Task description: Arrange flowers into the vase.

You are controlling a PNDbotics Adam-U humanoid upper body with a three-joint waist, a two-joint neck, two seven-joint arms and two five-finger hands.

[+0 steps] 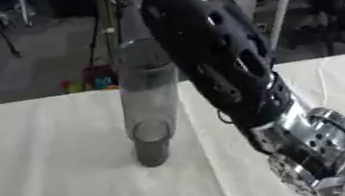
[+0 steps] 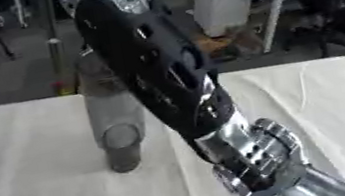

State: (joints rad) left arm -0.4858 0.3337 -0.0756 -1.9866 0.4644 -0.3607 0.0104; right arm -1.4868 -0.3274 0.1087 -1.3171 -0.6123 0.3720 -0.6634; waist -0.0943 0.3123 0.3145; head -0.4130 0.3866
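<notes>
Vase [image 1: 149, 109] standing upright mid-tabletop [image 1: 49, 182], clear, no flowers showing inside | right arm [image 2: 164, 81] crossing beside it | hands lying out of view, finger state untellable | arranging apparently not started

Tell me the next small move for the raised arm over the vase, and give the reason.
Probably draw the arm back toward the robot until its hand shows. The black forearm crosses both views from the lower right to the top and hides part of the clear vase, which stands upright on the white cloth. No hand and no flower is visible, so placement over the vase mouth cannot be judged.
</notes>
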